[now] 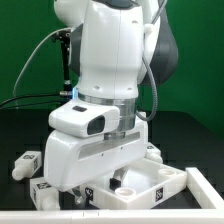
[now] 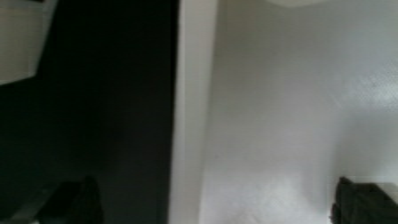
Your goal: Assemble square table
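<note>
The square tabletop lies at the front of the black table with its recessed underside up. In the wrist view it fills one side as a plain white surface with a straight edge against the black table. My gripper is low over the tabletop, and a dark fingertip shows below the white hand in the exterior view. In the wrist view the gripper is open. One dark finger is over the black table and the other over the white surface. Two tagged white legs lie at the exterior view's left.
The arm's large white body fills the middle of the exterior view, with black cables beside it and a green backdrop behind. Another white piece sits at the exterior view's lower right. A pale shape shows at the wrist view's edge.
</note>
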Controlling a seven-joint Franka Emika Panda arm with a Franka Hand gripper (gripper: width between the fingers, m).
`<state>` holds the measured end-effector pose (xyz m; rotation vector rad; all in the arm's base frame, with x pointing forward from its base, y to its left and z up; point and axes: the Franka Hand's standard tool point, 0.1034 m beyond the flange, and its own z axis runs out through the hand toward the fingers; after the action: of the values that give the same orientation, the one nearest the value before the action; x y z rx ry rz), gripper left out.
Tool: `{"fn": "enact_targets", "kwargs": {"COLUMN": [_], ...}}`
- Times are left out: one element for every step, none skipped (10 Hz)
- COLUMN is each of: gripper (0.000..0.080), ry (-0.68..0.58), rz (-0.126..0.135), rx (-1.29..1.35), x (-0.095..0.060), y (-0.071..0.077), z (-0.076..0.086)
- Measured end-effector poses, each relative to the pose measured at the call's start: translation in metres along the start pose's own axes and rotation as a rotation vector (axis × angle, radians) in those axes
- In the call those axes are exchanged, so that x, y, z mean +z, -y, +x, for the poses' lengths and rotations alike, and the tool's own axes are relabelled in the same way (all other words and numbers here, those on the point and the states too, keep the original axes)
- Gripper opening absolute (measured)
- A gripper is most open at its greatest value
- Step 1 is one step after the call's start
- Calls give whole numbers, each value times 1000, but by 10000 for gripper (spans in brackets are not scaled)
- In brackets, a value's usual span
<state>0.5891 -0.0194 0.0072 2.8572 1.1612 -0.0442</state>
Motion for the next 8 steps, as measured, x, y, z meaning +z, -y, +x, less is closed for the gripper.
{"fn": "enact_targets", "kwargs": {"gripper": [650,530,530,396,205,205,77,54], "ry": [0,0,0,0,0,0,-1,-1], "rz": [0,0,0,0,0,0,0,0], "rx": [-5,-5,-5,-5,-5,-5,-5,-5], "x": [0,0,0,0,0,0,0,0], "y": [0,0,0,0,0,0,0,0], "z": [0,0,0,0,0,0,0,1]}}
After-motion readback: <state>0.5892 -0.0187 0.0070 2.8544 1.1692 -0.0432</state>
